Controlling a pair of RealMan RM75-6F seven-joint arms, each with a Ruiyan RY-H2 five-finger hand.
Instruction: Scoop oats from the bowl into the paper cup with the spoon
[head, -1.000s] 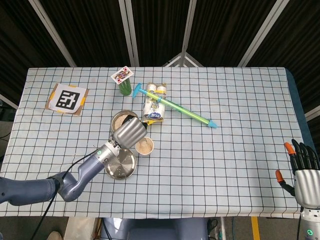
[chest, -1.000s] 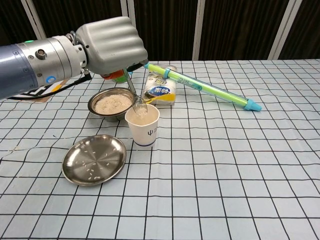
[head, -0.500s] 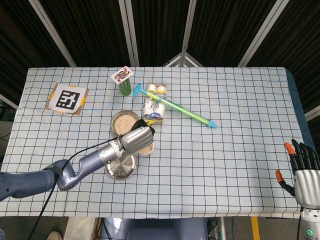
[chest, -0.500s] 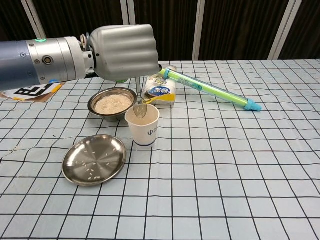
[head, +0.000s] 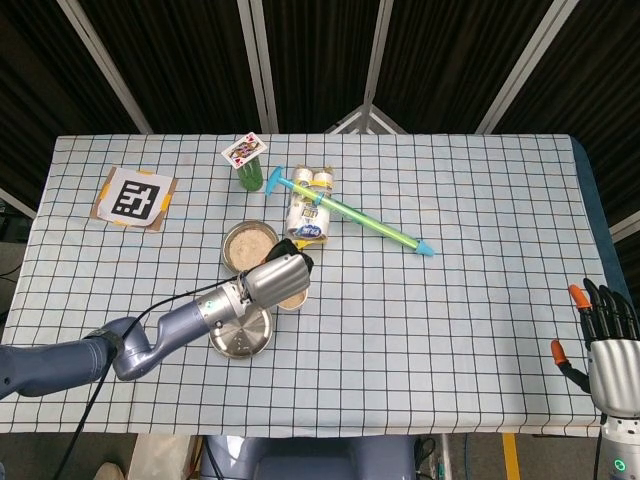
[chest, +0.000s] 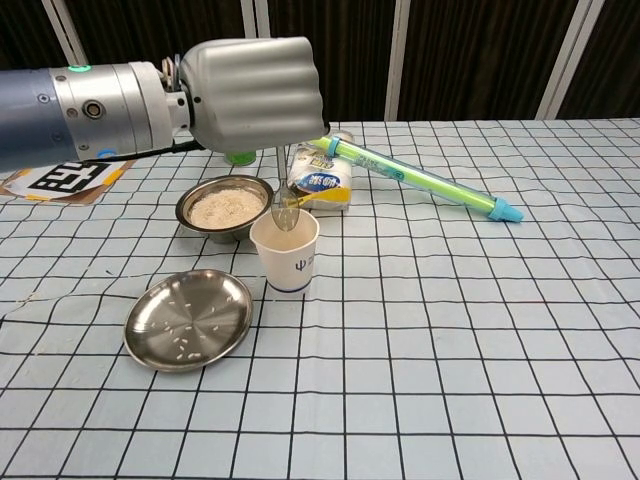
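Left hand (chest: 250, 90), fisted around the spoon (chest: 279, 208), hovers over the paper cup (chest: 285, 253), spoon bowl at its rim.

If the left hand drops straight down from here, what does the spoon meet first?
Most likely the paper cup: the left hand holds the spoon with its bowl just over the cup's rim. Depth is unclear; the bowl of oats sits close beside it.

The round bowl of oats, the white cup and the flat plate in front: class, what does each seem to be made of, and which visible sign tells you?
Round bowl of oats: likely steel, with a shiny grey reflective rim.
White cup: probably paper, matte, with a thin rolled lip and a printed mark.
Flat plate: likely steel, with a mirror-like sheen and a few stray oat flakes on it.
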